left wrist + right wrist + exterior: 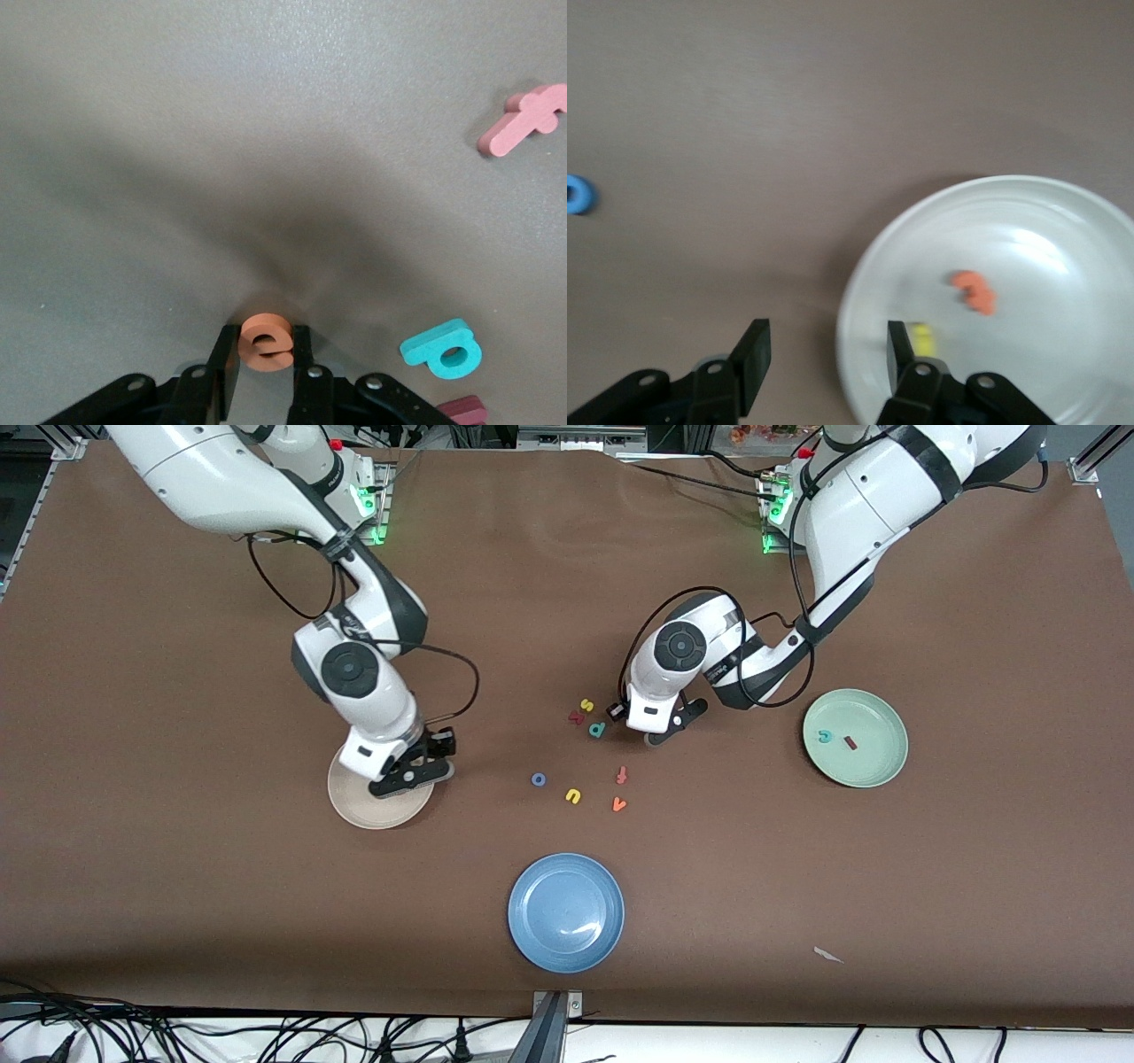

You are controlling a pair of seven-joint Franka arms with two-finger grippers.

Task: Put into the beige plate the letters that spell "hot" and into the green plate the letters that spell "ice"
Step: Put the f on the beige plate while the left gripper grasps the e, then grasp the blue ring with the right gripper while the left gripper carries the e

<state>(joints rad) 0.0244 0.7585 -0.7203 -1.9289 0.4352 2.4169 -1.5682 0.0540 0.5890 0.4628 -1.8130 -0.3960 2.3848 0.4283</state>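
My left gripper (660, 733) is down at the table among the letters, shut on the orange e (265, 341), which still rests on the cloth. The green plate (877, 766), toward the left arm's end, holds the teal c (825, 736) and the dark red i (850, 743). My right gripper (412, 772) hangs open and empty over the rim of the beige plate (372, 810). In that plate lie a yellow letter (922, 338) and a blurred orange letter (974, 292). The blue o (539, 779) lies on the cloth between the plates.
Loose letters lie near the left gripper: yellow s (586, 705), a red letter (577, 716), teal p (597, 730), a coral cross-shaped letter (622, 775), yellow u (573, 796), orange v (619, 804). A blue plate (566, 911) sits nearest the front camera.
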